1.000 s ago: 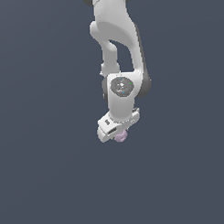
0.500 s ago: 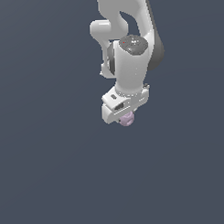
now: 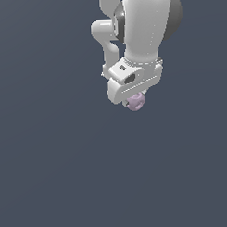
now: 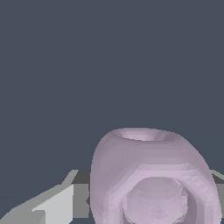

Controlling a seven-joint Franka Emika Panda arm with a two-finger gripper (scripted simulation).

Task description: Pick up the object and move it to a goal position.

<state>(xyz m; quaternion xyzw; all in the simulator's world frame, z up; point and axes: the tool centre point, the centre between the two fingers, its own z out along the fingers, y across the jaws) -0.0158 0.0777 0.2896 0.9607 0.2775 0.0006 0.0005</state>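
The gripper (image 3: 135, 99) is closed on the object (image 3: 135, 102), a small pale lilac-pink faceted ball seen protruding just below the white hand in the exterior view; in the wrist view the object (image 4: 151, 175) fills the near foreground, with one grey-white finger (image 4: 52, 205) seen pressed to its side, the other finger barely in frame; above the hand, the white arm (image 3: 142, 31) is seen rising out of the frame; the ball is held aloft against a plain dark grey-blue background (image 3: 52, 173).
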